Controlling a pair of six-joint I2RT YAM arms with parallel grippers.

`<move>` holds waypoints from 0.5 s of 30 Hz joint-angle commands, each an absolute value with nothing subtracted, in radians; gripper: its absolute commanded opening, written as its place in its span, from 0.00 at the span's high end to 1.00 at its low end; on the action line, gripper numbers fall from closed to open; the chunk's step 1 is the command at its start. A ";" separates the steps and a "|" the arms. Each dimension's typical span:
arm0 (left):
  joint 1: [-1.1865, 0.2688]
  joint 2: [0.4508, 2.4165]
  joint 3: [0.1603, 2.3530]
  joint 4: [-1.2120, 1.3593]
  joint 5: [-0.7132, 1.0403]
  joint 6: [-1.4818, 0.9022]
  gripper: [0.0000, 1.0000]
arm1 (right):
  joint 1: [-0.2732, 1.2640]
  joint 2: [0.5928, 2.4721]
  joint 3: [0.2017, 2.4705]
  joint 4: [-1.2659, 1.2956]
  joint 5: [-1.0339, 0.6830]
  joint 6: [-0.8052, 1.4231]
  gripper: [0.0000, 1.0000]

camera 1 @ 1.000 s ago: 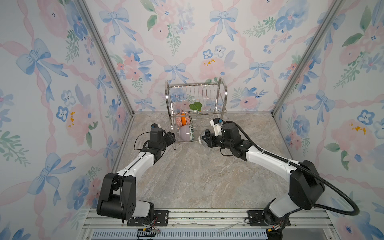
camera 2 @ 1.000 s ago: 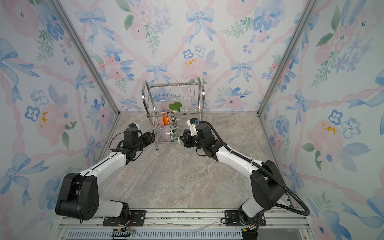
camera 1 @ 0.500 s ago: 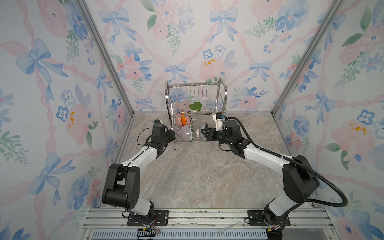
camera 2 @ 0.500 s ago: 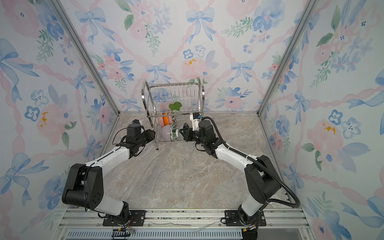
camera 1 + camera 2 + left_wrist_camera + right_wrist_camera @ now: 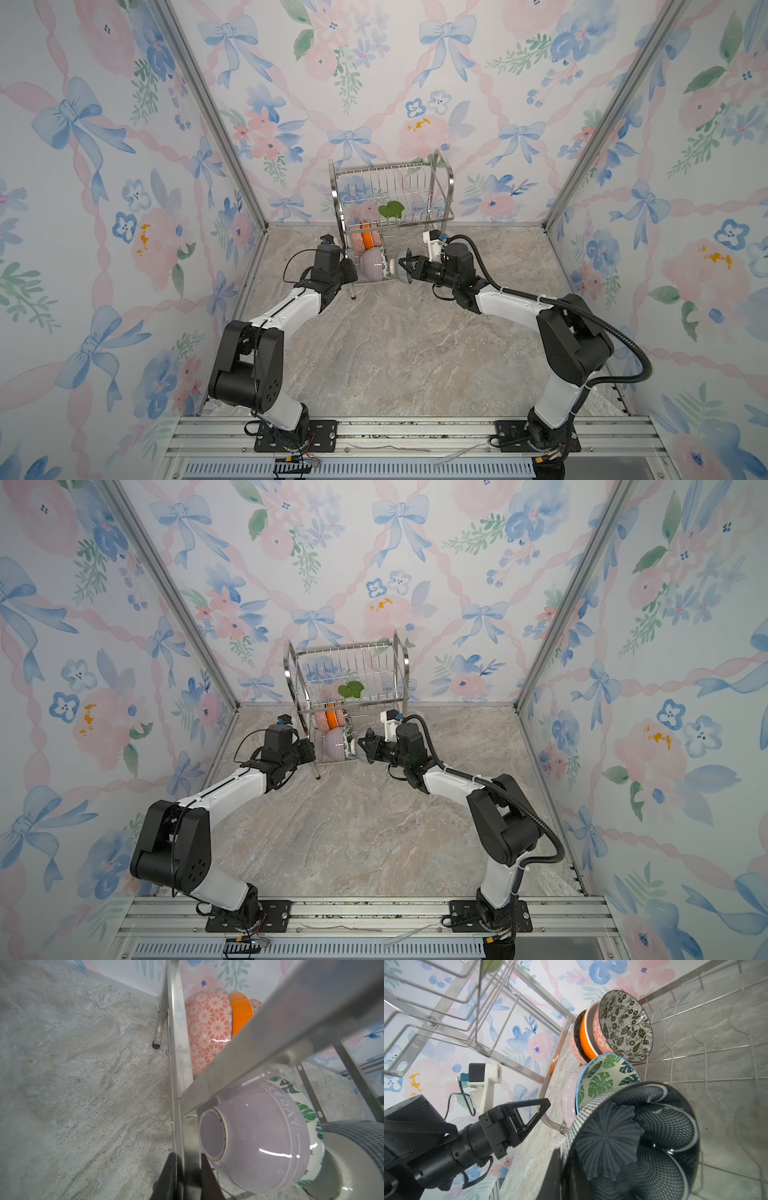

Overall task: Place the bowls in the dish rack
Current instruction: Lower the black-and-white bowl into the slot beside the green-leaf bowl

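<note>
The steel dish rack (image 5: 444, 183) (image 5: 291, 667) stands at the back wall. Its lower tier holds, on edge, two pink-outside floral bowls (image 5: 625, 1024) (image 5: 207, 1028) with an orange-outside bowl (image 5: 586, 1039) between them. In front stand a lavender bowl (image 5: 259, 1147) (image 5: 371, 264) and a green-leaf bowl (image 5: 604, 1080). My right gripper (image 5: 405, 266) (image 5: 363, 746) (image 5: 562, 1176) is shut on the rim of the dark blue bowl (image 5: 633, 1147) (image 5: 357, 1132), held on edge just to the right of the green-leaf bowl. My left gripper (image 5: 349, 272) (image 5: 309, 750) (image 5: 187, 1178) is shut on the rack's front-left frame bar.
The rack's upper tier carries only a green leaf-shaped piece (image 5: 391, 209). Its wire shelf (image 5: 716, 1032) lies bare to the right of the bowls. Flowered walls close in on three sides. Marble tabletop (image 5: 395, 353) spreads in front of the rack.
My left gripper's jaws have closed onto the rack's frame bar. The right gripper has carried the dark blue bowl a little farther back, up to the row of bowls.
</note>
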State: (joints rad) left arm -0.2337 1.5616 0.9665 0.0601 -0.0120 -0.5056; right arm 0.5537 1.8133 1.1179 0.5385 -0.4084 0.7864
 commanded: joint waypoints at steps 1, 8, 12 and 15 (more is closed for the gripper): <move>-0.225 1.607 1.004 -0.004 -0.078 -0.511 1.00 | 0.539 1.838 1.145 0.683 -0.457 0.818 1.00; -0.227 1.653 1.033 -0.038 -0.100 -0.451 1.00 | 0.525 1.884 1.166 0.753 -0.499 0.833 1.00; -0.230 1.657 1.033 -0.037 -0.112 -0.421 1.00 | 0.515 1.910 1.187 0.772 -0.500 0.837 1.00; -0.237 1.657 1.035 -0.037 -0.125 -0.398 1.00 | 0.507 1.932 1.209 0.772 -0.501 0.840 1.00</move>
State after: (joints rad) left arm -0.2401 1.6142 1.0370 0.0196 -0.0654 -0.4179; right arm 0.5228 1.9125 1.1568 0.6868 -0.4828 0.8341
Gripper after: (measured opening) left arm 0.153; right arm 0.089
